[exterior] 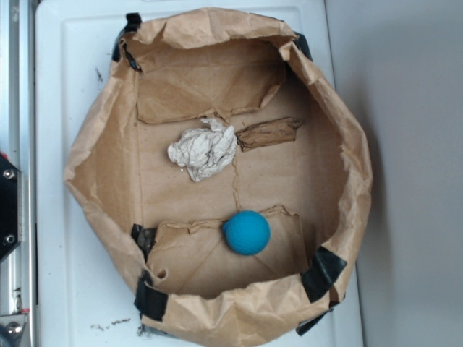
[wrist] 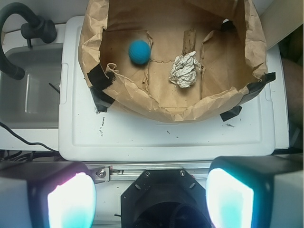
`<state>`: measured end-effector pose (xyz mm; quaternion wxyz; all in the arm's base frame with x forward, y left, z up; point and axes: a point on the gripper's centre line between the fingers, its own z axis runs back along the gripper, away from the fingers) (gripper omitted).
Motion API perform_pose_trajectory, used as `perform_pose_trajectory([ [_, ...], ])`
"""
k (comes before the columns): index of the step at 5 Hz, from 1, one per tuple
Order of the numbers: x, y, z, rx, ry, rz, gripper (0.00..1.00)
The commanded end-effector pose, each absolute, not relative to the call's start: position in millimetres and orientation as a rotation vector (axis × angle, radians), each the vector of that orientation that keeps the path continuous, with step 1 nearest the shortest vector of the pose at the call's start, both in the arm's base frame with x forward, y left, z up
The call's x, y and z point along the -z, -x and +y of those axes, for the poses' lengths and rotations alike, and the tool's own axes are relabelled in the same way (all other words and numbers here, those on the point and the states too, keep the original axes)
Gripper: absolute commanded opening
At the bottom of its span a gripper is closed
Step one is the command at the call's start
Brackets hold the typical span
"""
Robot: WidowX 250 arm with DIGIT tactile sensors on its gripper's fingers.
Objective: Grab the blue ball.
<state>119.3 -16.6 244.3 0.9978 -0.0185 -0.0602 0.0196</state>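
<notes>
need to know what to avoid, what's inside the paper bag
The blue ball, a crumpled white paper wad and a brown scrap lie on its floor. Under the bag's folded flaps is hidden.

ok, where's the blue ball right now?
Exterior view: blue ball lies inside the paper bag, near its lower rim, below the crumpled paper wad.

It looks like a robot test bench in a lab or workshop. A makeshift brown paper pen [exterior: 340, 144], patched with black tape [exterior: 323, 271], sits on a white plastic tray [wrist: 166, 137], beside a metal rail [exterior: 13, 101] and a dark faucet [wrist: 14, 28].
</notes>
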Motion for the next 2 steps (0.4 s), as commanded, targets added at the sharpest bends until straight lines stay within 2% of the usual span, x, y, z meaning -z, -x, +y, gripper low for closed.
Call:
perform_pose_trajectory([
  [1,-244.3,-119.3,-16.6,-0.039,0.037,-0.120,1.00],
  [2,-237.6,-169.3,-12.7,0.024,0.057,-0.068,1.00],
])
